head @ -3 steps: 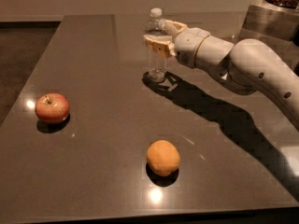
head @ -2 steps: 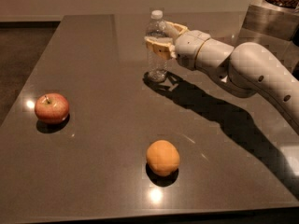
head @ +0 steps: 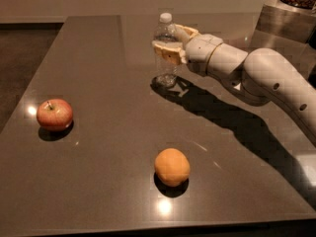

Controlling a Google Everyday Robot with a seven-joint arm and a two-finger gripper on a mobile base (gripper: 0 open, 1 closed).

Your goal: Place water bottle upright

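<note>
Releasing the small clear ribbed plastic water bottle [head: 166, 72] with the jaws of the cream two-finger gripper [head: 174, 43] opening round its middle, leaving it upright at the far side of the dark glossy tabletop [head: 98, 107], base seemingly touching down.

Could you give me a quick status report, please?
Gripper at far side of table, opening to release water bottle. Bottle upright, base on table. Apple, orange nearer, well clear.

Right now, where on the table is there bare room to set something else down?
Bare table left of the water bottle, and between apple and orange. Crowded at the far right, where the gripper is letting go of the upright bottle.
</note>
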